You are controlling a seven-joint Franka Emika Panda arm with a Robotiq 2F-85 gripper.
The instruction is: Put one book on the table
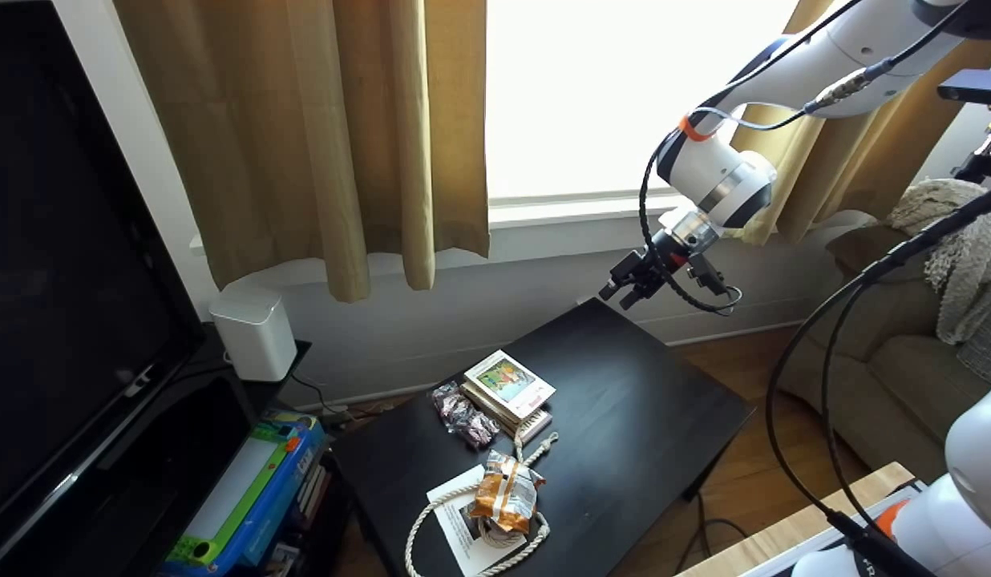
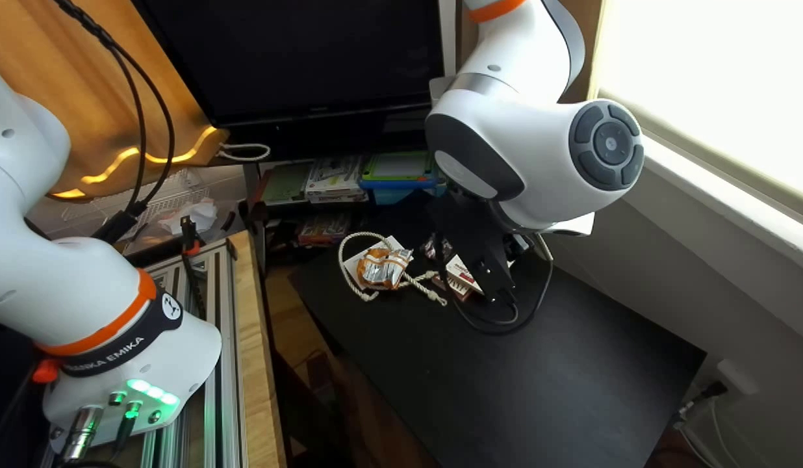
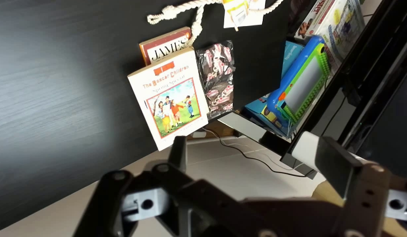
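Note:
The book [image 1: 530, 393], with a whitish cover and a colourful picture, lies on top of a small stack on the glossy black table [image 1: 632, 409]. In the wrist view the book [image 3: 137, 87] shows its cover with the Boxcar Children title, at the edge of the table [image 3: 55, 92]. My gripper [image 1: 616, 297] is above the table's far corner by the window wall, apart from the stack. In the wrist view my gripper [image 3: 252, 140] has its fingers wide apart with nothing between them. In an exterior view the wrist hides the fingertips above the table [image 2: 538, 383].
A dark candy bag [image 1: 467, 417] lies beside the stack. A rope [image 1: 415, 533], an orange packet [image 1: 507, 493] and a printed sheet [image 1: 455, 521] lie on the table. A TV [image 1: 70, 264], a white speaker [image 1: 255, 336] and colourful boxes [image 1: 247, 489] stand beyond. A window wall borders the table.

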